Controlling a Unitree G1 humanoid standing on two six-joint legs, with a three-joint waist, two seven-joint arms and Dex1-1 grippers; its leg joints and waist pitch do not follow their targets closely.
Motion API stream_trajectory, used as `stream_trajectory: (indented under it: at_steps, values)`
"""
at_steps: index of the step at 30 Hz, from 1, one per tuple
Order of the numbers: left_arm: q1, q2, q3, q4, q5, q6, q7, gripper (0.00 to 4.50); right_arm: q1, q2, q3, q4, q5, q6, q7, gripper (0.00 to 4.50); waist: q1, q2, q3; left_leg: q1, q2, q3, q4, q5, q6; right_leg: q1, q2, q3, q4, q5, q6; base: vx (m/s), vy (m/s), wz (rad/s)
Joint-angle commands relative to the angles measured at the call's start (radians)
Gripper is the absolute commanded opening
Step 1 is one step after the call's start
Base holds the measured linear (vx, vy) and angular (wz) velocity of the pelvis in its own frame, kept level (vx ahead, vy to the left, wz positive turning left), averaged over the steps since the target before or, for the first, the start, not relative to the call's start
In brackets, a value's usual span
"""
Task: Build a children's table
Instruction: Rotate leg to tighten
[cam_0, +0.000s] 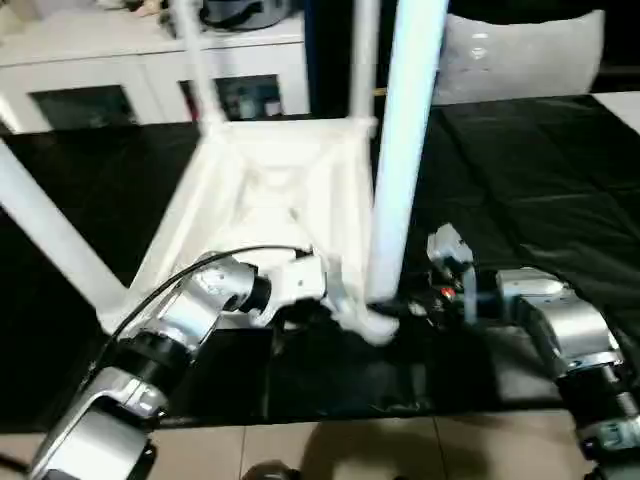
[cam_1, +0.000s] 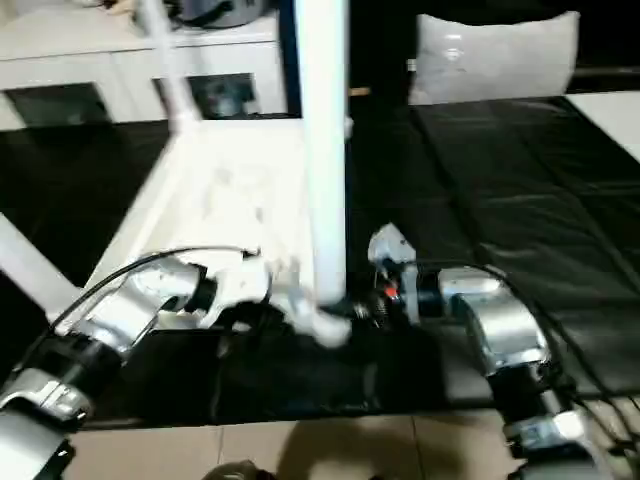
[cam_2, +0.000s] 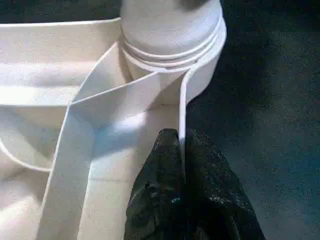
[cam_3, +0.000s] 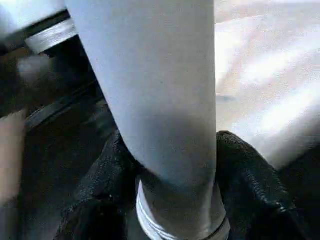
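Black sheet (cam_0: 520, 190) under tabletop (cam_0: 270, 190), white cabinet (cam_0: 120, 70) behind.

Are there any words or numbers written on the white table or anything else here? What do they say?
None can be read.
The upside-down tabletop and the leg standing in its near corner are plain white, with no print showing.
The grey cushion behind has a small pale patch, too blurred to tell if it is writing.
The red spot by the right gripper is too small to read.
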Motion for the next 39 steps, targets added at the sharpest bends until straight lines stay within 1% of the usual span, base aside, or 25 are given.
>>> stream_trajectory:
  at_steps: [1, 2, 3, 4, 6, 8, 10, 12, 15, 17, 18, 20, 21, 22, 23, 24, 25, 26, 27, 30, 32, 33, 34, 37, 39]
  values:
    - [-0.050, -0.114, 0.010, -0.021, -0.030, 0.035, 0.125, 0.00, -0.040, 0.111, 0.044, 0.020, -0.021, 0.069, -0.180, 1.99, -0.013, -0.021, -0.064, 0.009, 0.068, -0.046, -0.079, -0.192, 0.017, 0.063, -0.095, 0.060, -0.109, -0.468, 0.018, 0.000, 0.000, 0.00]
    - [-0.053, -0.120, 0.012, -0.017, -0.028, 0.040, 0.136, 0.00, -0.044, 0.119, 0.043, 0.025, -0.028, 0.070, -0.198, 1.99, -0.026, -0.021, -0.066, 0.010, 0.064, -0.048, -0.077, -0.208, 0.016, 0.065, -0.095, 0.055, -0.114, -0.482, 0.037, 0.000, 0.000, 0.00]
    - [-0.066, -0.145, 0.026, -0.007, -0.022, 0.070, 0.182, 0.00, -0.058, 0.149, 0.046, 0.047, -0.040, 0.069, -0.248, 1.99, -0.036, -0.018, -0.068, 0.014, 0.064, -0.046, -0.076, -0.210, 0.031, 0.062, -0.097, 0.059, -0.117, -0.465, 0.041, 0.000, 0.000, 0.00]
    - [-0.070, -0.153, 0.030, -0.002, -0.020, 0.078, 0.198, 0.00, -0.063, 0.160, 0.048, 0.056, -0.041, 0.067, -0.259, 1.99, -0.041, -0.015, -0.068, 0.012, 0.063, -0.045, -0.075, -0.203, 0.037, 0.063, -0.097, 0.060, -0.116, -0.450, 0.036, 0.000, 0.000, 0.00]
    - [-0.106, -0.191, 0.041, 0.045, 0.009, 0.082, 0.299, 0.00, -0.105, 0.224, 0.045, 0.139, -0.081, -0.012, -0.376, 1.99, -0.058, -0.016, -0.069, 0.005, 0.059, -0.046, -0.074, -0.197, 0.048, 0.063, -0.094, 0.057, -0.113, -0.426, 0.023, 0.000, 0.000, 0.00]
    - [-0.113, -0.194, 0.041, 0.054, 0.015, 0.077, 0.312, 0.00, -0.113, 0.243, 0.033, 0.151, -0.084, -0.038, -0.404, 1.99, -0.058, -0.018, -0.073, 0.003, 0.057, -0.044, -0.073, -0.168, 0.063, 0.065, -0.097, 0.062, -0.109, -0.393, 0.016, 0.000, 0.000, 0.00]
    - [-0.115, -0.194, 0.042, 0.056, 0.015, 0.076, 0.313, 0.00, -0.115, 0.250, 0.027, 0.152, -0.080, -0.047, -0.407, 2.53, -0.055, -0.018, -0.075, 0.002, 0.060, -0.044, -0.073, -0.145, 0.076, 0.067, -0.097, 0.066, -0.103, -0.361, 0.008, 0.000, 0.000, 0.00]
    - [-0.118, -0.187, 0.046, 0.064, 0.026, 0.073, 0.308, 0.00, -0.104, 0.259, 0.001, 0.127, -0.073, -0.062, -0.398, 2.75, -0.049, -0.017, -0.081, -0.001, 0.075, -0.050, -0.073, -0.086, 0.103, 0.068, -0.101, 0.076, -0.080, -0.249, -0.032, 0.000, 0.000, 0.00]
    - [-0.101, -0.154, 0.037, 0.052, 0.032, 0.043, 0.275, 0.00, -0.072, 0.217, 0.007, 0.088, -0.065, -0.093, -0.343, 2.85, -0.041, -0.018, -0.084, 0.001, 0.080, -0.048, -0.072, -0.052, 0.121, 0.068, -0.103, 0.083, -0.065, -0.171, -0.065, 0.000, 0.000, 0.00]
    - [-0.090, -0.136, 0.032, 0.045, 0.032, 0.027, 0.249, 0.00, -0.055, 0.191, 0.010, 0.074, -0.060, -0.106, -0.303, 3.13, -0.036, -0.015, -0.084, 0.001, 0.081, -0.047, -0.071, -0.045, 0.129, 0.068, -0.105, 0.085, -0.061, -0.147, -0.077, 0.000, 0.000, 0.00]
    - [-0.078, -0.114, 0.022, 0.047, 0.032, -0.012, 0.219, 0.00, -0.038, 0.154, 0.012, 0.063, -0.055, -0.128, -0.255, 3.20, -0.030, -0.011, -0.083, 0.003, 0.080, -0.046, -0.071, -0.056, 0.132, 0.067, -0.104, 0.084, -0.062, -0.150, -0.078, 0.000, 0.000, 0.00]
    - [-0.073, -0.105, 0.019, 0.050, 0.030, -0.034, 0.203, 0.00, -0.033, 0.139, 0.012, 0.063, -0.053, -0.138, -0.238, 3.26, -0.023, -0.014, -0.082, 0.002, 0.080, -0.044, -0.072, -0.067, 0.129, 0.068, -0.105, 0.085, -0.063, -0.164, -0.077, 0.000, 0.000, 0.00]
    - [-0.064, -0.090, 0.012, 0.057, 0.029, -0.077, 0.173, 0.00, -0.028, 0.114, 0.007, 0.059, -0.045, -0.143, -0.206, 3.50, -0.019, -0.007, -0.081, 0.004, 0.079, -0.043, -0.072, -0.078, 0.119, 0.067, -0.105, 0.085, -0.066, -0.187, -0.077, 0.000, 0.000, 0.00]
    - [-0.057, -0.077, 0.006, 0.063, 0.029, -0.113, 0.146, 0.00, -0.024, 0.091, 0.003, 0.053, -0.037, -0.142, -0.170, 3.50, -0.019, -0.007, -0.081, 0.004, 0.079, -0.043, -0.072, -0.078, 0.119, 0.067, -0.105, 0.085, -0.066, -0.187, -0.077, 0.000, 0.000, 0.00]
    - [-0.051, -0.065, 0.001, 0.068, 0.027, -0.144, 0.118, 0.00, -0.019, 0.067, 0.003, 0.047, -0.033, -0.145, -0.133, 3.56, -0.015, -0.013, -0.077, 0.004, 0.077, -0.042, -0.073, -0.115, 0.114, 0.068, -0.102, 0.082, -0.075, -0.234, -0.058, 0.000, 0.000, 0.00]
    - [-0.045, -0.053, -0.004, 0.073, 0.025, -0.174, 0.091, 0.00, -0.014, 0.042, 0.004, 0.042, -0.029, -0.147, -0.093, 3.64, -0.013, -0.009, -0.077, 0.009, 0.079, -0.040, -0.074, -0.133, 0.109, 0.065, -0.100, 0.082, -0.077, -0.259, -0.051, 0.000, 0.000, 0.00]
    - [-0.041, -0.040, -0.010, 0.075, 0.024, -0.187, 0.064, 0.00, -0.003, 0.007, 0.017, 0.029, -0.027, -0.165, -0.028, 3.78, -0.011, -0.011, -0.077, 0.009, 0.079, -0.040, -0.074, -0.135, 0.106, 0.063, -0.099, 0.082, -0.078, -0.267, -0.047, 0.000, 0.000, 0.00]
    - [-0.039, -0.026, -0.018, 0.075, 0.024, -0.204, 0.035, 0.00, 0.006, -0.026, 0.027, 0.015, -0.017, -0.164, 0.032, 3.91, -0.004, -0.007, -0.075, 0.010, 0.081, -0.040, -0.074, -0.138, 0.102, 0.062, -0.099, 0.083, -0.080, -0.277, -0.040, 0.000, 0.000, 0.00]
    - [-0.037, -0.014, -0.025, 0.075, 0.021, -0.217, 0.006, 0.00, 0.011, -0.054, 0.036, 0.007, -0.010, -0.167, 0.080, 3.99, 0.008, -0.010, -0.076, 0.013, 0.083, -0.040, -0.074, -0.140, 0.102, 0.062, -0.098, 0.083, -0.081, -0.283, -0.034, 0.000, 0.000, 0.00]
    - [-0.033, 0.016, -0.041, 0.075, 0.015, -0.256, -0.062, 0.00, 0.011, -0.111, 0.051, 0.012, -0.006, -0.197, 0.173, 4.19, 0.019, -0.009, -0.079, 0.012, 0.088, -0.042, -0.074, -0.136, 0.101, 0.060, -0.101, 0.085, -0.073, -0.258, -0.048, 0.000, 0.000, 0.00]
    - [-0.027, 0.036, -0.057, 0.069, 0.014, -0.280, -0.109, 0.00, 0.008, -0.141, 0.063, 0.008, 0.008, -0.207, 0.244, 4.19, 0.026, -0.014, -0.079, 0.009, 0.086, -0.041, -0.073, -0.133, 0.107, 0.063, -0.102, 0.085, -0.071, -0.259, -0.048, 0.000, 0.000, 0.00]
    - [-0.027, 0.036, -0.057, 0.069, 0.014, -0.280, -0.109, 0.00, 0.008, -0.141, 0.063, 0.008, 0.008, -0.207, 0.244, 4.19, 0.030, -0.012, -0.080, 0.010, 0.088, -0.040, -0.072, -0.119, 0.108, 0.060, -0.102, 0.087, -0.069, -0.251, -0.052, 0.000, 0.000, 0.00]
    - [-0.020, 0.055, -0.075, 0.065, 0.018, -0.310, -0.159, 0.00, 0.003, -0.170, 0.076, 0.004, 0.028, -0.217, 0.318, 4.19, 0.034, -0.018, -0.081, 0.009, 0.090, -0.041, -0.072, -0.111, 0.112, 0.060, -0.102, 0.087, -0.066, -0.242, -0.056, 0.000, 0.000, 0.00]
    - [-0.002, 0.079, -0.100, 0.047, 0.021, -0.347, -0.218, 0.00, -0.014, -0.189, 0.094, 0.014, 0.051, -0.212, 0.405, 4.19, 0.041, -0.016, -0.082, 0.009, 0.091, -0.042, -0.071, -0.107, 0.115, 0.060, -0.103, 0.086, -0.063, -0.237, -0.066, 0.000, 0.000, 0.00]
    - [0.012, 0.092, -0.111, 0.026, 0.015, -0.352, -0.249, 0.00, -0.026, -0.195, 0.109, 0.023, 0.058, -0.203, 0.447, 3.83, 0.045, -0.013, -0.081, 0.008, 0.091, -0.040, -0.072, -0.112, 0.114, 0.059, -0.103, 0.087, -0.063, -0.244, -0.069, 0.000, 0.000, 0.00]
